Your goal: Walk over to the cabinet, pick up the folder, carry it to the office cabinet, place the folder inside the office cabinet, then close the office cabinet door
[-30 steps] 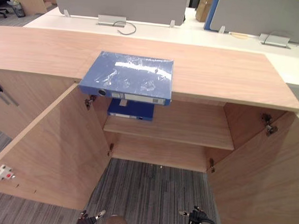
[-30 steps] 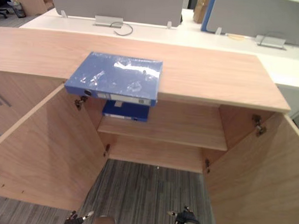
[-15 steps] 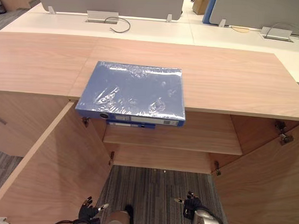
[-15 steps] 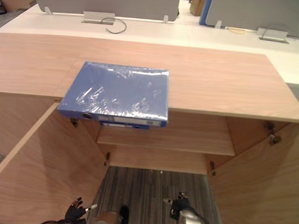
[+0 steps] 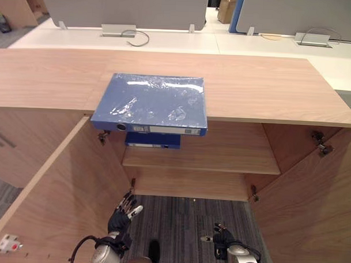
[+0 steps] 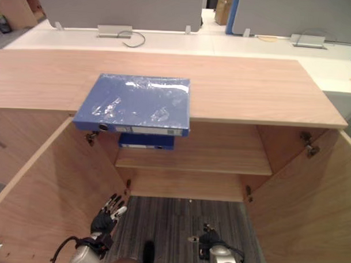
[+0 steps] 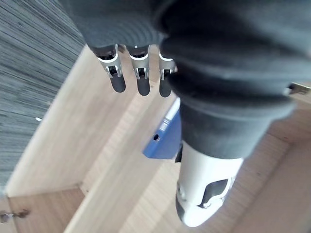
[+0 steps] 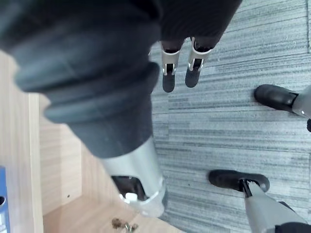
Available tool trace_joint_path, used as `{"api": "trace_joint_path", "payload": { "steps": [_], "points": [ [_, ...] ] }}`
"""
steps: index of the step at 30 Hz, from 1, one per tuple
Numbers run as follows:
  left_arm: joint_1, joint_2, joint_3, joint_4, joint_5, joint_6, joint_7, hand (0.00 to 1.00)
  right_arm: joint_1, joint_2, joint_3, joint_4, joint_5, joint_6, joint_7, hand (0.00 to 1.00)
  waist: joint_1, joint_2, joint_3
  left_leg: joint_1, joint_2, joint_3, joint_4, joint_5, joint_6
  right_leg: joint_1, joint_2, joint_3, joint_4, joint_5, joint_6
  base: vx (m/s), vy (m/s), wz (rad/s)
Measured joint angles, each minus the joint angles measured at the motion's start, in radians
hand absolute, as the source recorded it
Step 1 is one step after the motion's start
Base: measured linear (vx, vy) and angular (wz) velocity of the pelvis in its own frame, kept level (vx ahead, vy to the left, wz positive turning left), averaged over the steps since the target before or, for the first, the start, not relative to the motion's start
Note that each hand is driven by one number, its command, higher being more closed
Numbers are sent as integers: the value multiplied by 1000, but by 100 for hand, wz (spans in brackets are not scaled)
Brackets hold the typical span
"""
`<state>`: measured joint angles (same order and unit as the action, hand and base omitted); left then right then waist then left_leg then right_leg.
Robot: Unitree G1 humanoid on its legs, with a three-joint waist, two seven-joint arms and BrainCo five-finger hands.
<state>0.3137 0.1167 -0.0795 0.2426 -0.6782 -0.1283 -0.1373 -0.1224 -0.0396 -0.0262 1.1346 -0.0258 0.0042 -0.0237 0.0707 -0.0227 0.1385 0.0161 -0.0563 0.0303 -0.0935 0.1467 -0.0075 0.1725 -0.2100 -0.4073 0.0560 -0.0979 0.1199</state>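
Note:
A blue folder (image 5: 152, 103) in clear wrap lies flat on the wooden cabinet top (image 5: 269, 88), its spine overhanging the front edge above the open cabinet. My left hand (image 5: 123, 212) is low in front of the open left door, fingers straight and empty, well below the folder. In the left wrist view its fingers (image 7: 138, 80) point at the shelf and a blue folder (image 7: 165, 138). My right hand (image 5: 223, 244) hangs lower, over the carpet, open and empty; its fingers (image 8: 168, 73) show straight in the right wrist view.
A second blue folder (image 5: 153, 140) lies on the inner shelf (image 5: 226, 159) at its left end. Both doors stand wide open: left door (image 5: 58, 196), right door (image 5: 311, 211). White desks (image 5: 167, 42) with grey partitions lie behind the cabinet. Striped carpet (image 5: 184, 218) lies below.
The camera has shifted. My left hand has risen from the bottom edge, its fingers now spread beside the left door. The right hand stays low; the folder has not moved.

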Motion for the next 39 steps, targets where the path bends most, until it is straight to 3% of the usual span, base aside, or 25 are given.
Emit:
{"api": "trace_joint_path", "payload": {
  "steps": [4,9,13,18,21,23,25,28,32,39],
  "points": [
    [44,-26,11,-72,-3,0,2,0,0,4,24,2,-1,0,0,0,11,-6,-10,-38,-8,-75,0,22,5,4,12,-54,-15,-2,3,-38,13,47],
    [74,-96,84,-189,17,-4,62,0,2,18,26,9,2,0,-2,0,65,-28,-13,-57,-30,-144,4,54,15,28,9,-135,-12,2,17,47,11,52],
    [103,-165,149,-444,177,-32,190,0,8,47,6,8,8,-1,-21,0,107,-59,-24,-85,-34,-187,7,62,10,29,13,-166,-3,4,15,61,0,34],
    [103,-185,219,-672,452,-55,338,0,33,77,-4,-4,45,-1,-55,0,114,-62,-24,-81,-32,-213,10,48,16,36,7,-196,38,3,15,8,13,22],
    [80,-186,280,-789,730,-56,525,0,27,108,-16,-9,46,-1,-81,0,118,-62,-24,-82,-33,-203,9,48,16,38,8,-201,34,-6,3,-33,9,5],
    [22,-173,273,-853,896,-49,661,0,19,112,-11,-9,45,-1,-103,0,124,-63,-23,-86,-35,-204,7,49,14,36,7,-211,22,-23,-2,-77,4,15],
    [-29,-151,235,-875,978,-44,729,0,7,112,13,-1,45,-1,-114,0,128,-63,-24,-85,-32,-205,4,52,10,38,10,-215,22,-26,2,-80,0,10],
    [-162,-46,84,-868,1199,18,814,0,-38,111,68,38,41,-3,-124,0,134,-63,-24,-88,-14,-204,1,65,-8,35,33,-197,1,-24,-2,-64,-27,-9],
    [-323,52,15,-800,1429,86,843,0,-63,109,107,64,19,-3,-127,0,128,-64,-28,-87,9,-181,2,75,-19,21,56,-135,-26,-4,-28,-24,-17,-36],
    [-444,137,-44,-674,1575,131,830,0,-57,100,147,120,-21,-3,-120,0,105,-84,-46,-73,35,-139,7,82,-22,25,81,-82,-58,22,-27,41,-42,-22]
  ]
}}
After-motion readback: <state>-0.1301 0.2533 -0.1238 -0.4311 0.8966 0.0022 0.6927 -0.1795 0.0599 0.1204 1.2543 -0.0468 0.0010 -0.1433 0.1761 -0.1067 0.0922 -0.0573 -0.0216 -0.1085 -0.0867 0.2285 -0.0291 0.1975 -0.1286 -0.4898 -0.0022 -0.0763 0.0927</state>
